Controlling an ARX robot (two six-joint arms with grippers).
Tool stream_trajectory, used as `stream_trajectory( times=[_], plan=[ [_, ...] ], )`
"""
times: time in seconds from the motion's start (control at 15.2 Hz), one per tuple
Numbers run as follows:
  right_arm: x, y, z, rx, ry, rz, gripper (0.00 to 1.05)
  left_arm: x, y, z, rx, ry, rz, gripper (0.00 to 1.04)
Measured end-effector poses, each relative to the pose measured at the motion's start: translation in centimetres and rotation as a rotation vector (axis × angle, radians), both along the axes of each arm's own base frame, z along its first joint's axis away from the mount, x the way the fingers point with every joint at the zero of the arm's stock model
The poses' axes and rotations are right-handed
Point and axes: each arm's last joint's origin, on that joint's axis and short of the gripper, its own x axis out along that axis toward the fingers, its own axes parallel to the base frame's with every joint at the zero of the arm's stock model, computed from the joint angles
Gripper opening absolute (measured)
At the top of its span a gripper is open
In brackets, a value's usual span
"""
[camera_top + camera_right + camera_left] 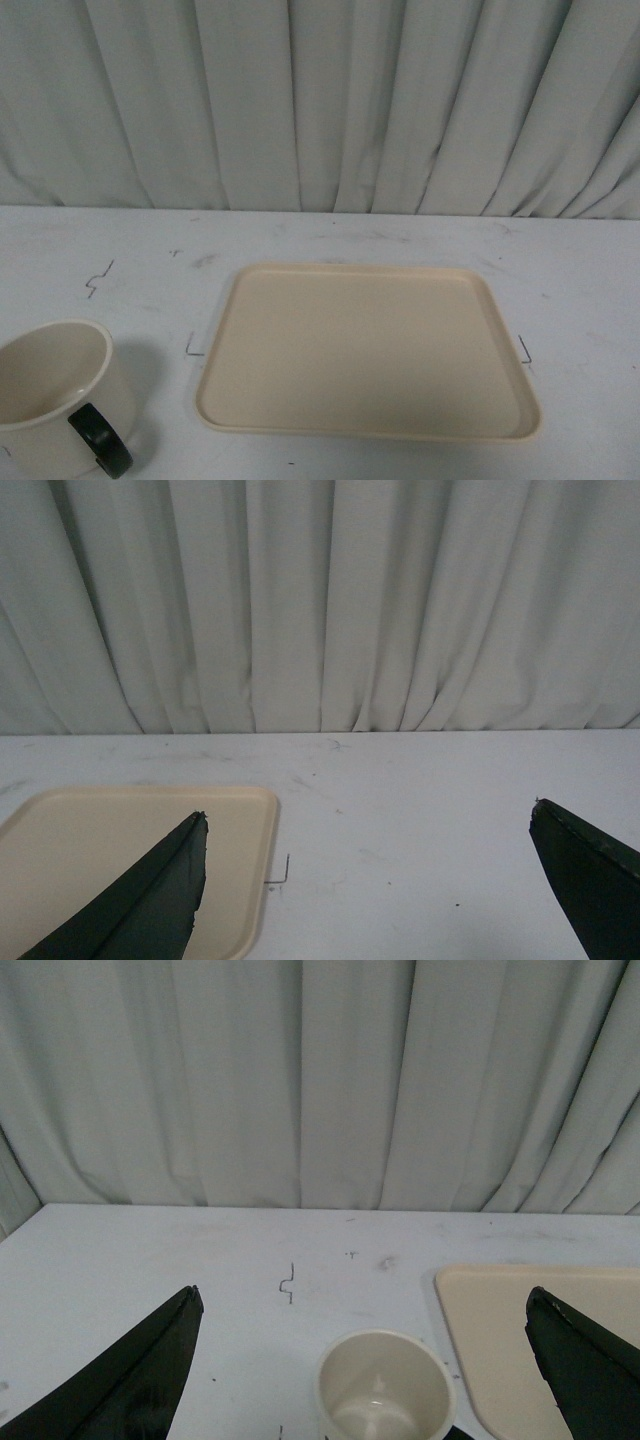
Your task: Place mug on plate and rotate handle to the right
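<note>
Facing the pick-up step, with mug (55,385) upright on bench (100,250) just left of plate (365,350), handle (100,440) on its near side. Holds left tool (362,1295) and right tool (367,812) wide, empty. Probably calls for lowering left tool around the mug.

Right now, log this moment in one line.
mug: upright on table, left of plate | handle: toward robot | plate: bare | left jaws: open, near mug | right jaws: open, near plate | stage: not grasped
</note>
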Motion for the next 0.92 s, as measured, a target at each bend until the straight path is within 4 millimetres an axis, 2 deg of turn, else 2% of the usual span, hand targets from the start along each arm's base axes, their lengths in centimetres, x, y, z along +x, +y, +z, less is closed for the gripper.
stream_trajectory(
  times=[0.26,0.4,0.53,0.59,0.66,0.79,0.92],
  plan=[
    [0.0,0.0,0.0,0.000,0.000,0.000,0.98,0.0,0.0,0.0,0.000,0.000,0.000,0.98],
    [0.0,0.0,0.0,0.000,0.000,0.001,0.98,0.7,0.6,0.4,0.049,0.346,0.116,0.98],
    [0.0,0.0,0.0,0.000,0.000,0.000,0.98,2.4,1.5,2.2,0.054,0.426,0.152,0.98],
    [0.0,0.0,0.0,0.000,0.000,0.000,0.98,4.0,2.1,3.7,0.031,0.471,0.140,0.98],
    [0.0,0.0,0.0,0.000,0.000,0.000,0.98,7.4,2.9,4.0,0.010,0.590,0.113,0.98],
    [0.0,0.0,0.0,0.000,0.000,0.000,0.98,10.4,3.1,2.1,-0.032,0.771,0.066,0.98],
    [0.0,0.0,0.0,0.000,0.000,0.000,0.98,12.5,3.0,0.7,-0.067,0.831,0.027,0.98]
  ],
)
